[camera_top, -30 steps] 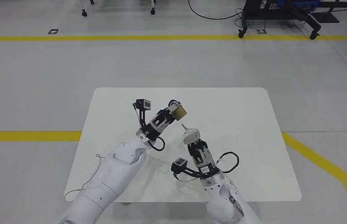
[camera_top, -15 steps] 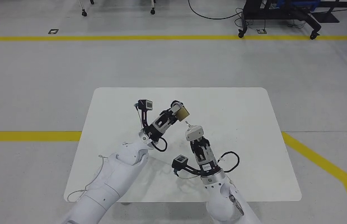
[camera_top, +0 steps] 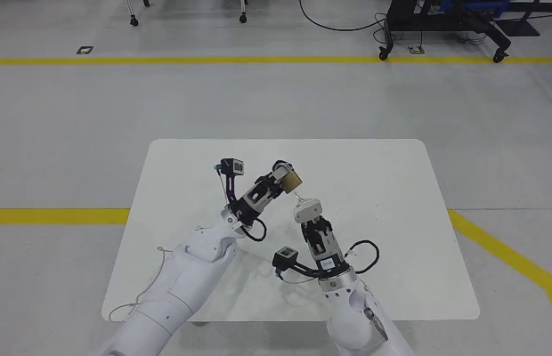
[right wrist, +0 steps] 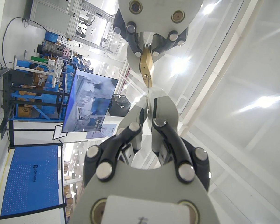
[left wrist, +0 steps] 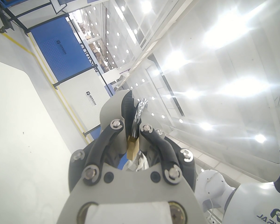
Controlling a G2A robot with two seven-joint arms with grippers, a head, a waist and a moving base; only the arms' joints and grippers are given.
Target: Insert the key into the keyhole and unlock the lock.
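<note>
right end effector (right wrist: 149, 102): nearest the robot and held up off the white, round-cornered tabletop (camera_top: 383, 169). Its two pale fingers are closed on the bow of a small silver metal key (right wrist: 149, 85).
key: the thin blade sticks out past the fingertips and points away from the robot. It is lined up with a small brass-coloured metal padlock (right wrist: 146, 65). The tip meets the padlock's end face; how far in it sits cannot be told.
keyhole (right wrist: 146, 77): a small round silver opening in the end face of the padlock, turned toward the right end effector, with the key's tip at it.
padlock: in the air between the two arms. Its brass body juts out from the other arm's fingers toward the key.
left end effector (camera_top: 283, 179): just beyond the padlock, also raised. Its fingers are clamped on the padlock's far end, one on each flat side.
tabletop: lies under both arms, which come together above its middle.
floor (camera_top: 258, 98): pale grey all around the tabletop. One yellow line (camera_top: 258, 60) runs across beyond the far edge, and another passes level with the tabletop.
far side: a dark wheeled frame (camera_top: 445, 18) stands on the floor to the right, well apart from the tabletop.
</note>
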